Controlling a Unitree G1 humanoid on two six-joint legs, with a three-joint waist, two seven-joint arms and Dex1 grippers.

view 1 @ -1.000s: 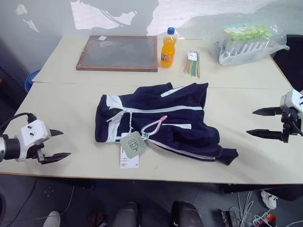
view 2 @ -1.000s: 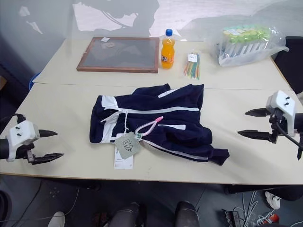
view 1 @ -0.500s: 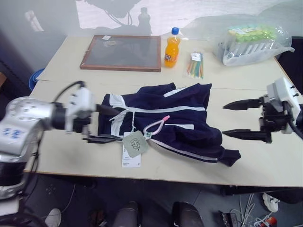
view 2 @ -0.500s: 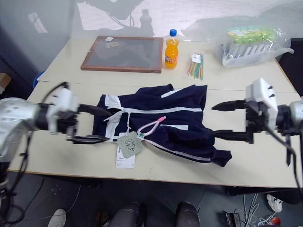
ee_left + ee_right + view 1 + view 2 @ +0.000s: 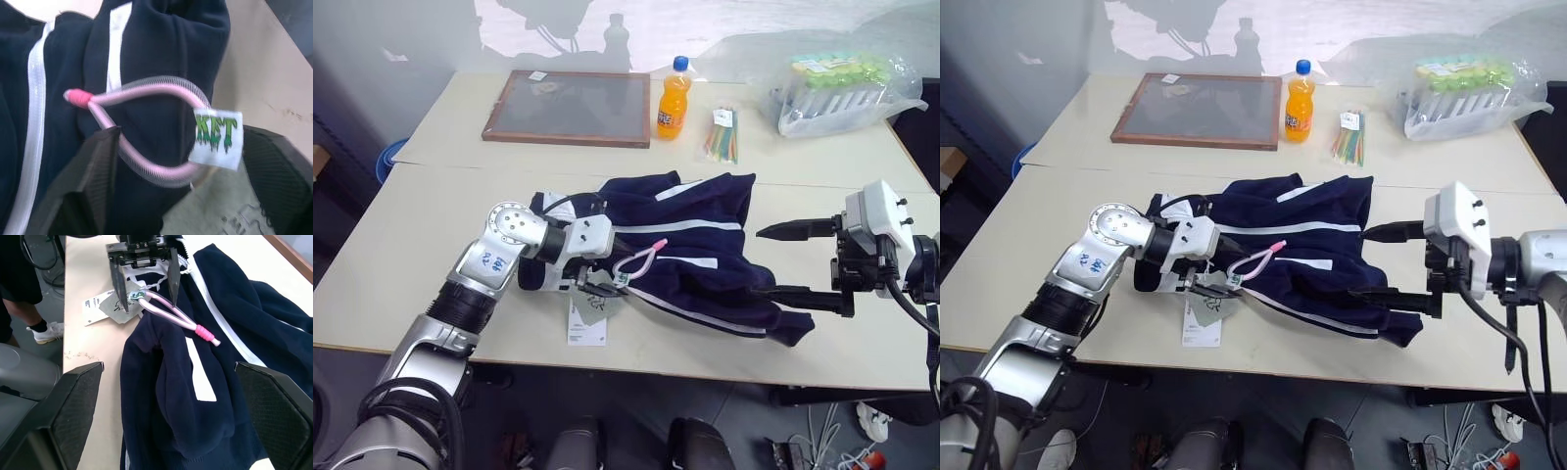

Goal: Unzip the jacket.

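My left gripper (image 5: 598, 279) has swung in from the table (image 5: 401, 255) edge to the jacket (image 5: 705, 235) lying mid-table, fingers part-open astride the pink loop (image 5: 146, 132), gripping nothing yet, the right gripper (image 5: 798, 262) wide open, so unzipping has not begun.

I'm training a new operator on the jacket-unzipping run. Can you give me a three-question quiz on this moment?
1. True or false: the right gripper is shut on the jacket.
2. What straddles the pink loop? A) the left gripper B) the orange bottle C) the framed board
3. Fill in: the bundle of coloured sticks lies next to the orange ____.

Key: 1 false, its fingers stand wide apart by the jacket's far end. 2 A, one finger on each side of the loop. 3 bottle.
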